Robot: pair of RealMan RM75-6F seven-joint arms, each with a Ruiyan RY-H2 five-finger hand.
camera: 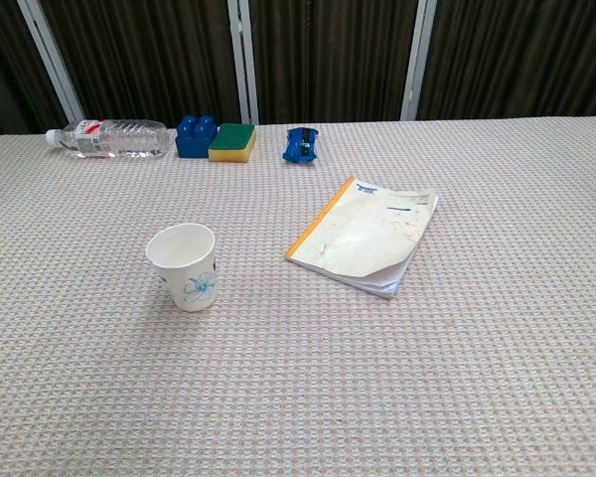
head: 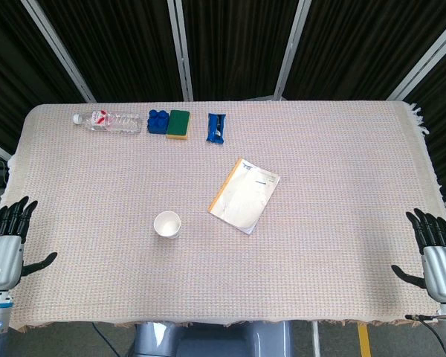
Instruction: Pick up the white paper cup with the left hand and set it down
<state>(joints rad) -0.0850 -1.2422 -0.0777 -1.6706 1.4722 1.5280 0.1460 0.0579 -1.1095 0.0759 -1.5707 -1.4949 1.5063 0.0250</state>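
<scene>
— Where is the white paper cup with a blue flower (head: pixel 167 224) standing?

— Upright, ahead and right of my left hand (head: pixel 5 242), which I am holding wide, empty. I am planning a gentle side grip.

The left hand (head: pixel 6 242) and right hand (head: pixel 435 253) are cut off by the head view's lower corners, wrists and part of the forearms in frame, and neither appears in the chest view. Far ahead of the left hand, the bottle (head: pixel 106 120) label is too small to read. The notebook (camera: pixel 366 235) print, between the hands and further out, is likewise illegible.
</scene>
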